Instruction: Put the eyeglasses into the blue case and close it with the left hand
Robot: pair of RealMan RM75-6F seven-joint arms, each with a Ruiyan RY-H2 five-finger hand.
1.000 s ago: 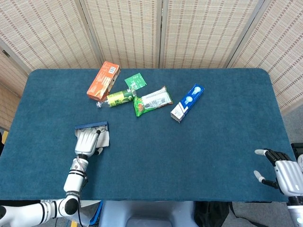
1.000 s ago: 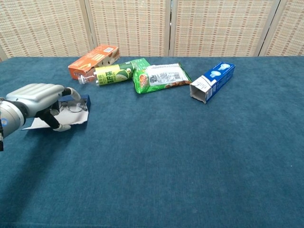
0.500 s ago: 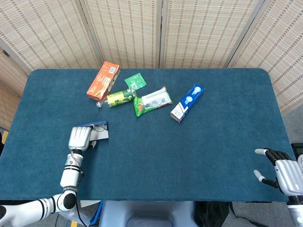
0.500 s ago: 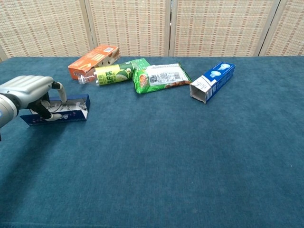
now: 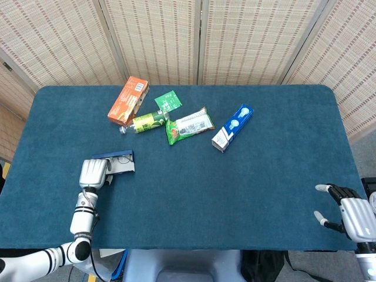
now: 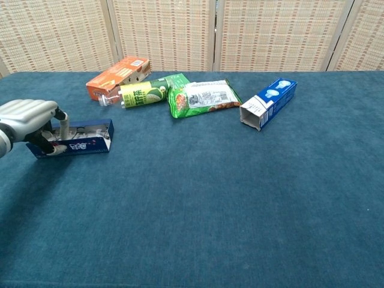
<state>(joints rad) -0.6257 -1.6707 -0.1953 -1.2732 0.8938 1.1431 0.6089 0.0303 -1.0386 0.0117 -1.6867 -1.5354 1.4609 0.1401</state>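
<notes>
My left hand [image 6: 27, 117] sits at the far left of the surface [image 5: 235, 194], fingers curled over the near end of the blue case [image 6: 78, 144] and touching it. The case lies flat, long side facing the chest camera, its top not fully down — a strip of interior shows along the upper edge. Something pale and thin shows in that gap; I cannot tell whether it is the eyeglasses. In the head view the case [image 5: 120, 161] lies just to the right of the hand [image 5: 94, 172].

Behind the case, well apart, a cluster: orange box [image 5: 128, 100], a green-labelled bottle [image 5: 145, 122] on its side just beside it, a small green packet [image 5: 168, 101] further back, then a green snack bag [image 5: 189, 125] touching the bottle's end. Further right, a blue-and-white carton [image 5: 232, 127] lies tilted, open end toward me.

Far right, at the near edge — my right hand [image 5: 352, 214], fingers spread, holding nothing, off the cloth.
</notes>
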